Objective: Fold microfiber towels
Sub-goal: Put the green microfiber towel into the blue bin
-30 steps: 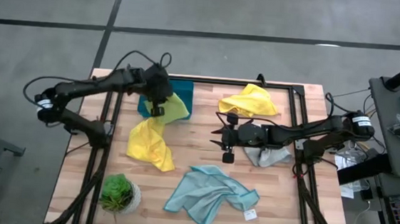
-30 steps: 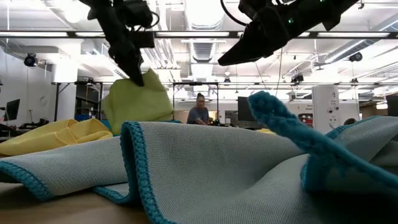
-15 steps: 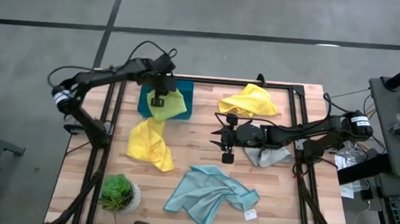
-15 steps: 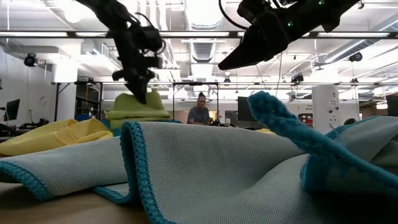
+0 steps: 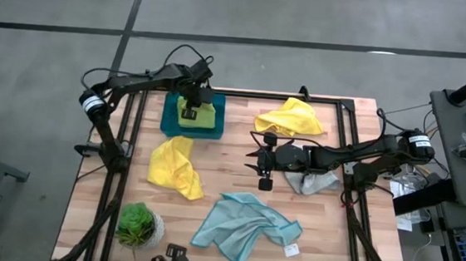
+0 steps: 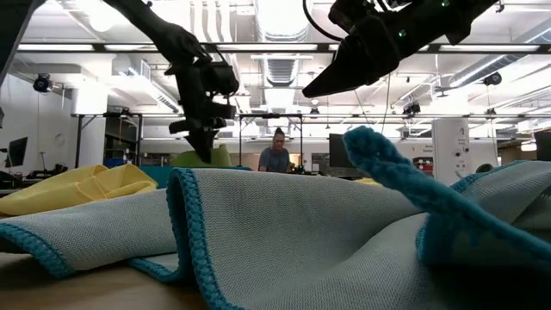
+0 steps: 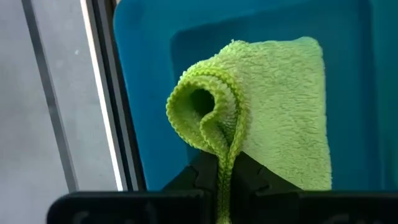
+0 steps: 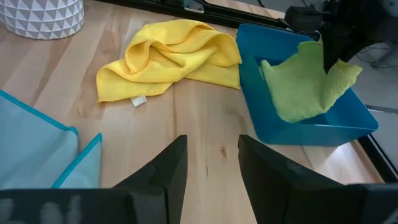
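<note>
- The left gripper (image 5: 189, 110) is reaching over the teal tray (image 5: 169, 122) at the table's far left side, with its jaws pinched tight on an edge of the lime green towel (image 5: 200, 115).
- In the left wrist view, the lime green towel (image 7: 273, 118) is lying inside the teal tray (image 7: 149, 56), with its gripped hem curling up into a small loop between the fingers (image 7: 205, 177).
- The right wrist view is showing the same lime green towel (image 8: 298, 87) resting folded in the teal tray (image 8: 311, 134), one corner lifted by the left gripper (image 8: 336, 53).
- The right gripper (image 5: 256, 159) is hovering above the middle of the table with its jaws standing partly apart, and it is holding nothing; bare wood is showing between its fingers (image 8: 168, 171).
- One yellow towel (image 5: 174, 166) is lying crumpled on the wood just in front of the tray, near the potted plant (image 5: 137, 225).
- A second yellow towel (image 5: 291, 117) is sitting bunched at the far side of the table, just beyond the right gripper.
- The light blue towel (image 5: 244, 224) is spreading rumpled along the table's near edge, and its teal-stitched hem is filling the low view (image 6: 275, 250).
- The pale grey towel (image 5: 310, 183) is lying partly hidden beneath the right arm.
- A person (image 6: 275, 155) is sitting in the room behind the table.
</note>
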Motion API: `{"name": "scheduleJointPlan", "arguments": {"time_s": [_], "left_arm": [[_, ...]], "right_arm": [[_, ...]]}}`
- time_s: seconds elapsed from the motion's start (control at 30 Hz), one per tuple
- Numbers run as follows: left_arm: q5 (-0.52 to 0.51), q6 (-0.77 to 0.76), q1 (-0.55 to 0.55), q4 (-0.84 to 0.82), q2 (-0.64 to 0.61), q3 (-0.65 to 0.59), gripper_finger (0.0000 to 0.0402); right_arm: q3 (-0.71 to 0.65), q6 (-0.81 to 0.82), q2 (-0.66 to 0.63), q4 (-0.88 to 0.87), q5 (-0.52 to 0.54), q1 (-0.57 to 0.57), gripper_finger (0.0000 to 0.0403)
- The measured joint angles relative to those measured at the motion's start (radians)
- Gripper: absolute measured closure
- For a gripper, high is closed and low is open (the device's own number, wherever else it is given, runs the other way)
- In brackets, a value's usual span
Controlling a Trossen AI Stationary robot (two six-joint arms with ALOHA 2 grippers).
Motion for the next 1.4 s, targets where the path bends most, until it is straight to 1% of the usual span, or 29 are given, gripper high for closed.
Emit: {"name": "scheduleJointPlan", "arguments": {"time_s": [0.4,0.47,0.57,0.67,0.73,0.8,0.9,1.0,1.1,1.17,1.3,1.4], "left_arm": [[0.001,0.004,0.002,0.046,0.030,0.000,0.0401],[0.001,-0.010,0.002,0.062,0.030,0.000,0.0392],[0.001,-0.021,0.002,0.070,0.030,0.000,0.0359],[0.002,-0.066,0.002,0.068,0.030,0.002,0.0313],[0.000,-0.067,0.002,0.068,0.030,0.002,0.0282],[-0.031,-0.068,0.002,0.068,0.030,0.002,0.0254],[-0.112,-0.067,0.002,0.068,0.029,0.011,0.0225],[-0.123,-0.067,0.001,0.066,0.007,0.017,0.0212],[-0.079,-0.078,-0.018,0.060,-0.025,0.014,0.0216],[-0.042,-0.110,-0.036,0.049,-0.035,0.002,0.0229],[-0.023,-0.178,-0.070,0.052,-0.030,-0.041,0.0276],[-0.027,-0.216,-0.084,0.109,-0.024,-0.101,0.0321]], "right_arm": [[0.000,-0.004,0.000,-0.003,0.000,0.000,0.0268],[0.000,-0.004,0.000,-0.003,0.000,0.000,0.0268],[0.000,-0.004,0.000,-0.003,0.000,0.000,0.0268],[0.000,-0.004,0.000,-0.003,0.000,0.000,0.0268],[0.000,-0.004,0.000,-0.003,0.000,0.000,0.0268],[0.000,-0.004,0.000,-0.003,0.000,0.000,0.0268],[0.000,-0.004,0.000,-0.003,0.000,0.000,0.0268],[0.000,-0.003,0.000,-0.004,0.000,0.000,0.0268],[-0.001,-0.001,0.000,-0.011,0.000,0.000,0.0268],[-0.001,-0.001,0.000,-0.013,0.000,0.000,0.0268],[-0.003,-0.006,0.000,-0.014,0.000,0.000,0.0268],[-0.005,-0.009,0.000,-0.021,0.000,0.000,0.0268]]}}
